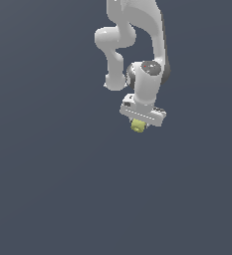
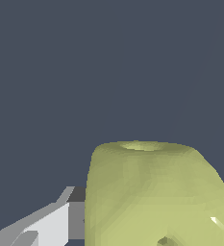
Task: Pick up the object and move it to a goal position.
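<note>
Object: 1 small yellow-green lump, rounded and slightly blocky, matte, with a shallow dimple on one end; much narrower than the white gripper. Exterior view shows it directly under the gripper body, between the fingers, which are mostly hidden. Wrist view: object fills the foreground, 1 grey-white finger touching its side. Gripper closed on it.
</note>
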`<action>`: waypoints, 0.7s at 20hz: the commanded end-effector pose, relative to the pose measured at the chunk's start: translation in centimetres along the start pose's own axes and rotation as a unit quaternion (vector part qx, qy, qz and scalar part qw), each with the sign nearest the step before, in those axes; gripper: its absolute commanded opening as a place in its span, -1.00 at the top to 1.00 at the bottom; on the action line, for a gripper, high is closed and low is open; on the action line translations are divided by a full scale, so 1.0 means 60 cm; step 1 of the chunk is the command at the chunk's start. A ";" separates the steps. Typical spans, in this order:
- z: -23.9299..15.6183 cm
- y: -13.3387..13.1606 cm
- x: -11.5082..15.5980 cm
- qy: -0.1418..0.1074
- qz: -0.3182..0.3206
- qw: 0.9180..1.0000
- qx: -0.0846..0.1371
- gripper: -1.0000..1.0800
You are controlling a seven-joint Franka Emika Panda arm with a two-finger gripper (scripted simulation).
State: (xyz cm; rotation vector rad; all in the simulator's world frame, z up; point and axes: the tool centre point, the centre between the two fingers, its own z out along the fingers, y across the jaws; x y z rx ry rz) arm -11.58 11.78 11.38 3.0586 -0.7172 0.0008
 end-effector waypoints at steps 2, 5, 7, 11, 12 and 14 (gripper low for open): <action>-0.026 -0.020 -0.032 0.000 0.001 1.000 0.000 1.00; -0.041 -0.033 -0.051 0.000 0.001 1.000 0.000 1.00; -0.048 -0.039 -0.060 0.000 0.001 1.000 0.000 1.00; -0.054 -0.045 -0.067 0.000 0.001 1.000 0.000 1.00; -0.054 -0.045 -0.066 0.000 0.001 1.000 0.000 1.00; -0.053 -0.045 -0.065 0.000 0.001 1.000 0.000 1.00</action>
